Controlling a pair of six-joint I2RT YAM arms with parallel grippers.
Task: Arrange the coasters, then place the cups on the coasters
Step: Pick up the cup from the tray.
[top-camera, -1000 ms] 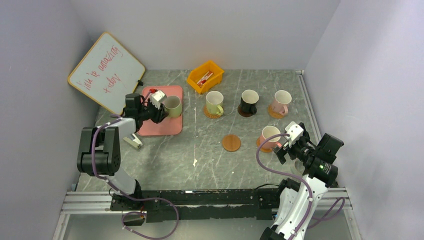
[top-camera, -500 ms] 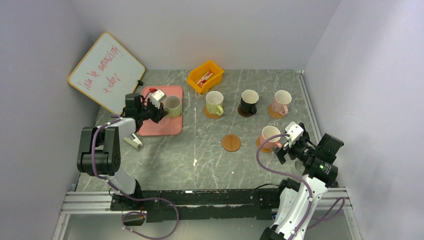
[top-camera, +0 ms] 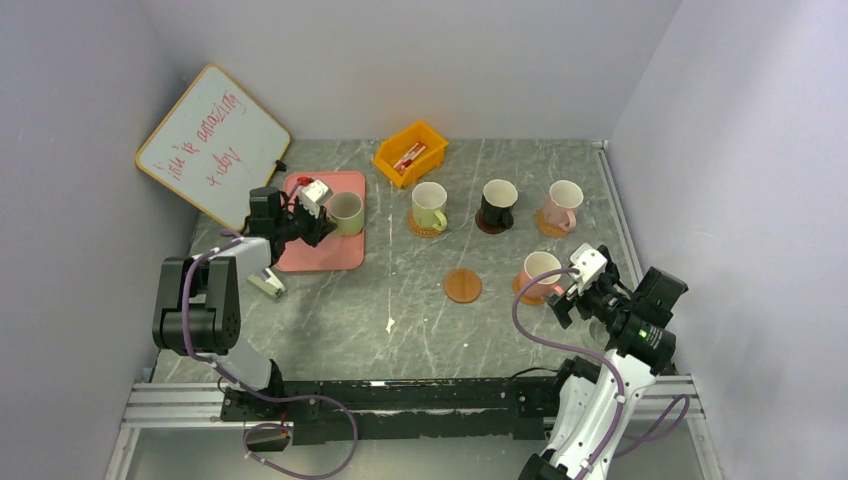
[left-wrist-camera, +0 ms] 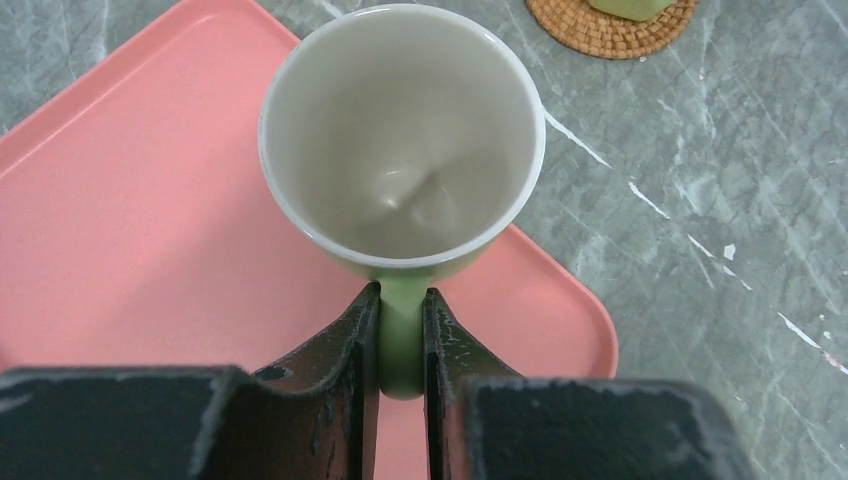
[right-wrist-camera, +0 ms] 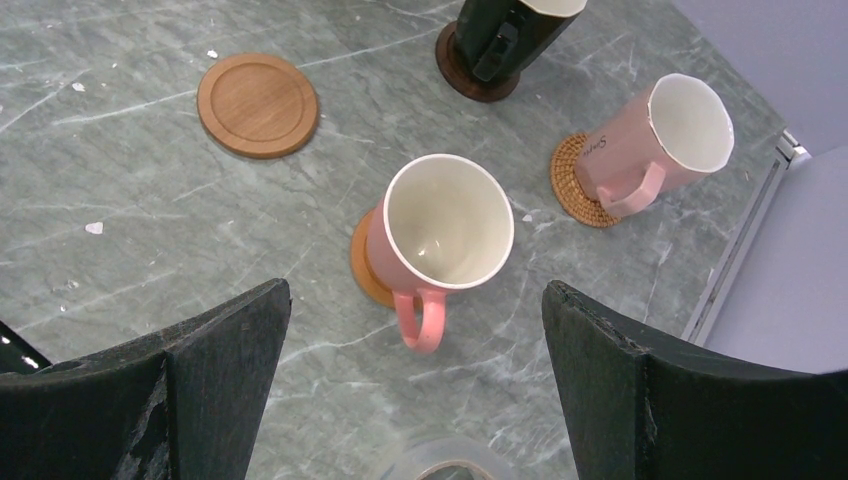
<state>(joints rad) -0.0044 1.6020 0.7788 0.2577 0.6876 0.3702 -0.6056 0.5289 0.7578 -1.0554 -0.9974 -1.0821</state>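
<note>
On the grey marbled desk [top-camera: 400, 320], the left gripper [left-wrist-camera: 402, 300] has just pinched the pale green mug [left-wrist-camera: 400, 140] by its handle on the pink rectangular tray [left-wrist-camera: 120, 200], so it can go to the bare orange-brown round coaster [top-camera: 462, 285]. The right gripper [right-wrist-camera: 415, 300] is spread wide.

A grey marbled desk [top-camera: 420, 330] carries a pink tray [top-camera: 320, 255] at its far left and a yellow bin [top-camera: 430, 140] by the back wall, with something red and white inside. A whiteboard [top-camera: 212, 145] with red handwriting leans at the left wall. A small grey-white object [top-camera: 266, 283] lies beside the tray's near-left corner, and a white scrap [top-camera: 390, 325] lies mid-desk.
</note>
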